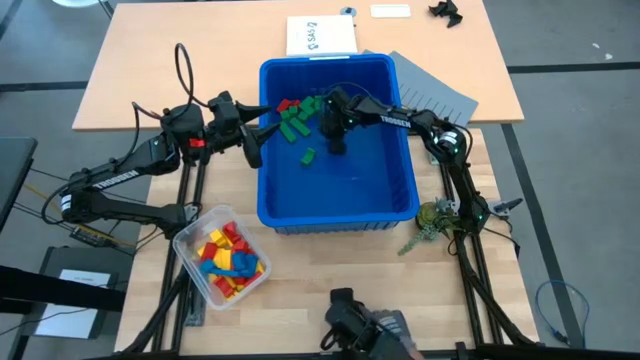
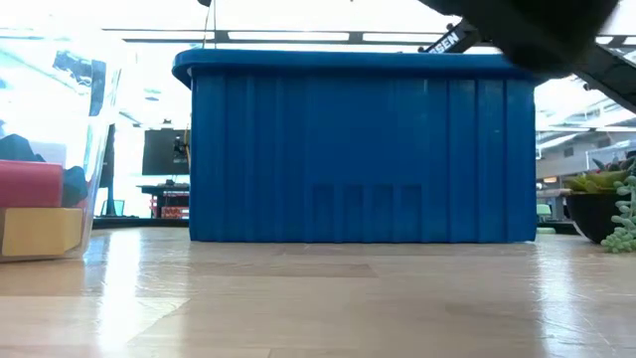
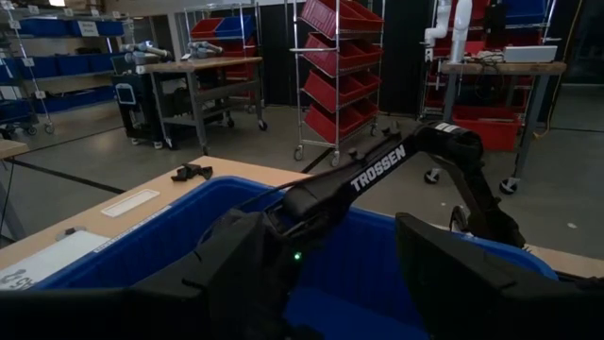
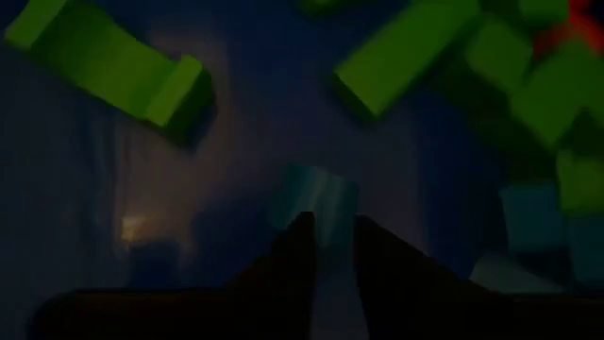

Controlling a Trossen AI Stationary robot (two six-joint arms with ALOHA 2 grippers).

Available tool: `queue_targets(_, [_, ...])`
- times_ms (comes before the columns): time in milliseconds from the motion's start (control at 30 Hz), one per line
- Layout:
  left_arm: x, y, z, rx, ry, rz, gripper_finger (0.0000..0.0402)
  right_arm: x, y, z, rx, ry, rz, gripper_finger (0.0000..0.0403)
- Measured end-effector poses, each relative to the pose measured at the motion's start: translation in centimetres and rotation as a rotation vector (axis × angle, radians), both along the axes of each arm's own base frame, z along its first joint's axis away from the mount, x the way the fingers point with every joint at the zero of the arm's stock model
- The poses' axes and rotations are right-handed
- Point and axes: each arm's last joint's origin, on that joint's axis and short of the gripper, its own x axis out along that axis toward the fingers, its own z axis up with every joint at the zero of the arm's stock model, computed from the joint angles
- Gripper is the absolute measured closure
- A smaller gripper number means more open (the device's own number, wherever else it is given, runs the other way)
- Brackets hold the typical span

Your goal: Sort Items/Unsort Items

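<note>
We're seeing the right gripper (image 1: pixel 337 146) down inside the bin (image 1: pixel 338 215) near its far wall, fingers (image 4: pixel 294 247) slightly parted above a blue block (image 4: pixel 311 196). Green blocks (image 1: pixel 293 124) are lying by the bin's far-left corner. Left gripper (image 1: pixel 255 140) is hovering partly open and empty at the bin's left rim. More blocks are sitting in the tub (image 1: pixel 190 250) at the table's front-left.

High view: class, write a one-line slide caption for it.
Right hand reaches into the blue bin near green blocks; left hand waits at its rim.
</note>
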Motion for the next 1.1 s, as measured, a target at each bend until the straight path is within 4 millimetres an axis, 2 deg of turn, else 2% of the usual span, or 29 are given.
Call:
queue_targets(233, [0.0, 0.0, 0.0, 0.000, 0.000, 0.000, 0.0153, 1.2, 0.8, 0.4, -0.182, 0.016, 0.249, 0.0226])
queue_targets(367, [0.0, 0.0, 0.0, 0.000, 0.000, 0.000, 0.0153, 1.4, 1.0, 0.5, -0.257, 0.047, 0.365, 0.0190])
queue_targets(500, [0.0, 0.0, 0.0, 0.000, 0.000, 0.000, 0.0154, 1.2, 1.3, 0.3, -0.232, 0.082, 0.381, 0.0187])
queue_targets(700, [0.0, 0.0, 0.0, 0.000, 0.000, 0.000, 0.0153, 0.3, 1.0, -0.6, -0.155, 0.135, 0.381, 0.0205])
queue_targets(867, [0.0, 0.0, 0.0, 0.000, 0.000, 0.000, 0.0153, 0.5, -0.3, -0.9, -0.147, 0.017, 0.301, 0.0208])
queue_targets(967, [0.0, 0.0, 0.0, 0.000, 0.000, 0.000, 0.0154, 0.4, -0.9, -1.3, -0.076, -0.053, 0.233, 0.0207])
queue_targets(1100, [0.0, 0.0, 0.0, 0.000, 0.000, 0.000, 0.0153, 0.0, -1.8, -2.9, 0.066, -0.090, 0.099, 0.0209])
